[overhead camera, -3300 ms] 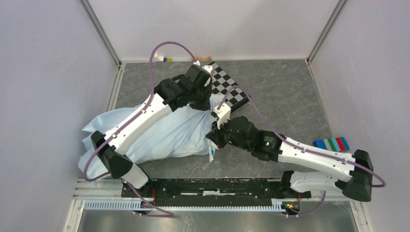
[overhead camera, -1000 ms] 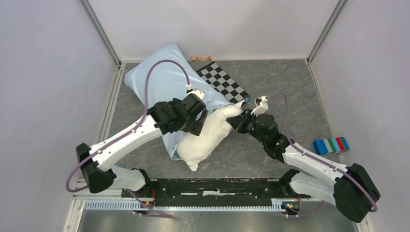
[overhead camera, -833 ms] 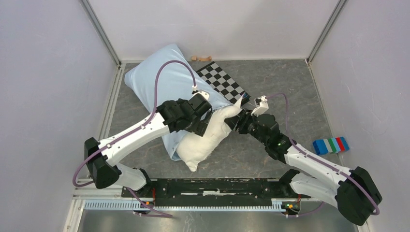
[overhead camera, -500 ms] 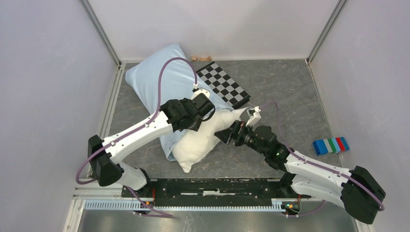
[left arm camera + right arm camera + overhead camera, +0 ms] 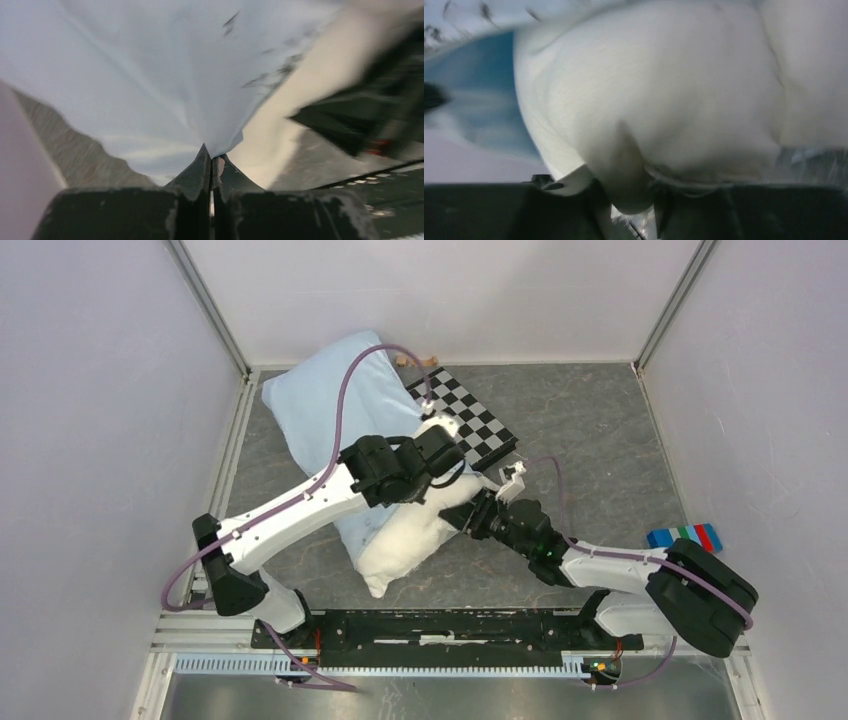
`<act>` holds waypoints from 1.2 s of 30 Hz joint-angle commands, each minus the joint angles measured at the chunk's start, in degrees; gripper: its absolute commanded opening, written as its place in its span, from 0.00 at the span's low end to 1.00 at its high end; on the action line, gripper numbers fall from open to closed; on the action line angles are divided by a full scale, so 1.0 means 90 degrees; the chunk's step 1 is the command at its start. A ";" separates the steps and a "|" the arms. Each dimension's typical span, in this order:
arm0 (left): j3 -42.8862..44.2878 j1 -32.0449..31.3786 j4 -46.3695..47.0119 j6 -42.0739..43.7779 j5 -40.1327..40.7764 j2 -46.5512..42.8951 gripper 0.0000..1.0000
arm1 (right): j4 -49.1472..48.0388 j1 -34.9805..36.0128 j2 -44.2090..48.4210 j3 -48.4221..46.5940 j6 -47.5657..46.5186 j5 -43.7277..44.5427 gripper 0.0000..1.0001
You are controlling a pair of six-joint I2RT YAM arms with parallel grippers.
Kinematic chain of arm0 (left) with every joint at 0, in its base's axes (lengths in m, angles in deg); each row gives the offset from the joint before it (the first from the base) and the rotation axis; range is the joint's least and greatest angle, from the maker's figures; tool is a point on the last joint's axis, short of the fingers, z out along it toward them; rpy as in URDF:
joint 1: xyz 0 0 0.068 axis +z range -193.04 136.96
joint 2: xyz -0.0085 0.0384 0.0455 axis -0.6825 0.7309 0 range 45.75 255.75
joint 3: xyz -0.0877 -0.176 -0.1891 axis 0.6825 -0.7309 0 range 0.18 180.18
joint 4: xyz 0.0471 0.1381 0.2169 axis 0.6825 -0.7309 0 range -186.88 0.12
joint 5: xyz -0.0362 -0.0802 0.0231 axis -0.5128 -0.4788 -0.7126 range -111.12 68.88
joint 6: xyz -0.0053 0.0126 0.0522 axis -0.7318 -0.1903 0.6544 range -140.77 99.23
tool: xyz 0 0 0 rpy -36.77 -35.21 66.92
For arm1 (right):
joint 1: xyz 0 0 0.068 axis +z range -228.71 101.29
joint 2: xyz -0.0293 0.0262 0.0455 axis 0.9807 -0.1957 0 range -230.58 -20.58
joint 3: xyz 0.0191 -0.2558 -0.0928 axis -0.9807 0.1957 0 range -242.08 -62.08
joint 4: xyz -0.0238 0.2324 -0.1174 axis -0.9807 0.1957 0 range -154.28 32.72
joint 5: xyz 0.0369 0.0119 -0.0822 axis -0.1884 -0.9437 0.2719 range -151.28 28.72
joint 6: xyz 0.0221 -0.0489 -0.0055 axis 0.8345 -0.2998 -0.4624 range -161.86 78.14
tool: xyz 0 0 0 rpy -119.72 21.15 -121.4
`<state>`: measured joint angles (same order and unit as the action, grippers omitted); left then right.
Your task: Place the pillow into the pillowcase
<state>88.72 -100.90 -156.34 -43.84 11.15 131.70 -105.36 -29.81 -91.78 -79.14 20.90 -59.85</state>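
Observation:
The light-blue pillowcase [image 5: 320, 405] lies at the back left with the cream-white pillow [image 5: 410, 540] sticking out of its near end. My left gripper [image 5: 458, 462] is over the case's opening. In the left wrist view the left gripper [image 5: 211, 156] is shut on a pinch of pillowcase [image 5: 165, 75] edge, with the pillow [image 5: 300, 90] beside it. My right gripper [image 5: 472, 520] presses into the pillow's right side. In the right wrist view a lump of pillow [image 5: 664, 85] bulges between the fingers of the right gripper [image 5: 629, 200], and the pillowcase [image 5: 479, 85] shows at left.
A black-and-white checkerboard panel [image 5: 470, 425] lies behind the grippers, partly under the case. A small tan object [image 5: 415, 360] sits at the back wall. A striped coloured block [image 5: 685, 537] is at the right. Walls close in on three sides.
The left gripper moved to the case opening and shut on its edge. The right gripper let go of the pillow's corner, dropped lower and is closing on the pillow's side.

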 commanded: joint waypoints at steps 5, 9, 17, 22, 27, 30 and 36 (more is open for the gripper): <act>0.4528 -0.1551 -0.0843 -0.0776 -0.1923 0.1005 0.02 | 0.1113 -0.0199 -0.0419 -0.2445 -0.1202 0.1022 0.00; 0.3662 -0.0781 -0.0068 -0.1032 -0.2548 0.0747 0.02 | 0.1317 -0.0242 -0.0513 -0.2577 -0.1404 0.1147 0.00; 0.3190 0.0953 0.0968 -0.1434 -0.2917 0.0736 0.02 | 0.2467 -0.0592 0.0659 -0.2231 -0.2163 0.0551 0.63; 0.3723 0.1265 0.1007 -0.1417 -0.3067 0.1153 0.02 | 0.3774 -0.0593 0.2307 -0.1855 -0.2551 0.1073 0.89; 0.3772 0.1284 0.1138 -0.1423 -0.3153 0.1196 0.02 | 0.4116 -0.0687 0.3152 -0.0966 -0.2401 0.1414 0.89; 0.3794 0.1288 0.1173 -0.1441 -0.3158 0.1203 0.02 | 0.3670 -0.0770 0.2789 -0.0558 -0.2198 0.1018 0.79; 0.3789 0.1283 0.1173 -0.1431 -0.3161 0.1159 0.02 | 0.2559 -0.1072 0.1518 -0.0260 -0.1998 0.0592 0.67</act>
<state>119.88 -89.49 -150.48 -54.64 -15.95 143.00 -73.91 -37.50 -73.66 -82.46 1.34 -51.30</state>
